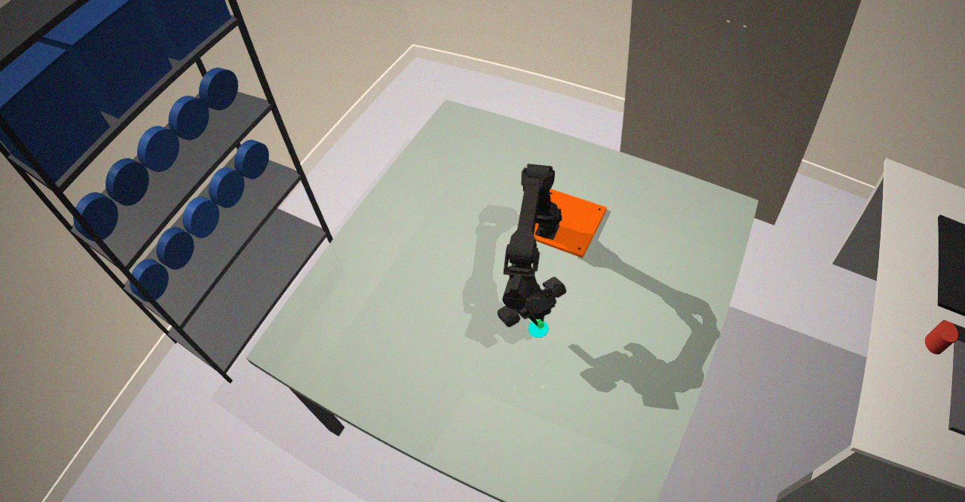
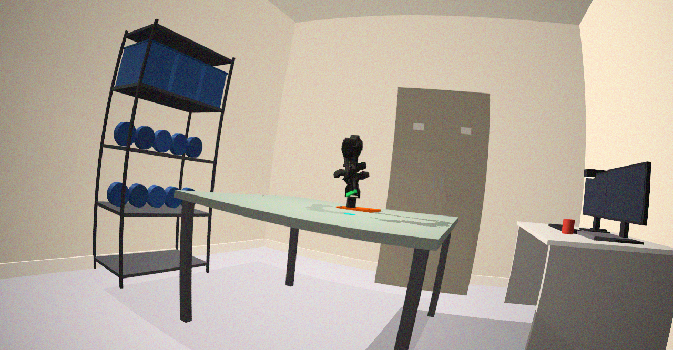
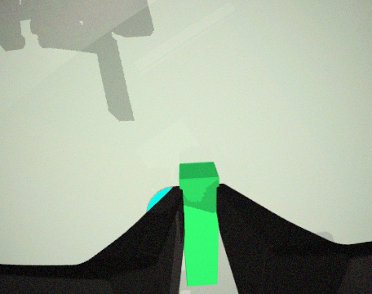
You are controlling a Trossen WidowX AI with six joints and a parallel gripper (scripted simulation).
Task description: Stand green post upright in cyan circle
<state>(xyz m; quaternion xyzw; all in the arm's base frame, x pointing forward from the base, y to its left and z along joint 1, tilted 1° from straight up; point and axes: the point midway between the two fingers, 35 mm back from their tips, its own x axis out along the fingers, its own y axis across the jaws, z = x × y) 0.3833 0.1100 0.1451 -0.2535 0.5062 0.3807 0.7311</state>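
Observation:
The green post [image 1: 540,323] [image 2: 351,192] [image 3: 201,245] is held in the air above the table, clear of its top. In the exterior view it looks closer to level than upright, slightly slanted. My gripper [image 1: 537,323] [image 2: 352,192] [image 3: 198,193] is shut on the post, one black finger on each side near one end. The flat cyan circle [image 1: 537,332] [image 2: 349,214] [image 3: 157,198] lies on the table below. In the top view the post end overlaps the circle's upper edge. In the wrist view the left finger hides most of the circle.
The arm's orange base plate [image 1: 581,218] [image 2: 371,210] lies on the pale green table [image 1: 391,243] [image 2: 263,205], behind the circle. Arm shadows fall on the table at both sides. A shelf rack with blue bins and a desk with a red cylinder [image 1: 940,337] [image 2: 568,226] stand away from the table.

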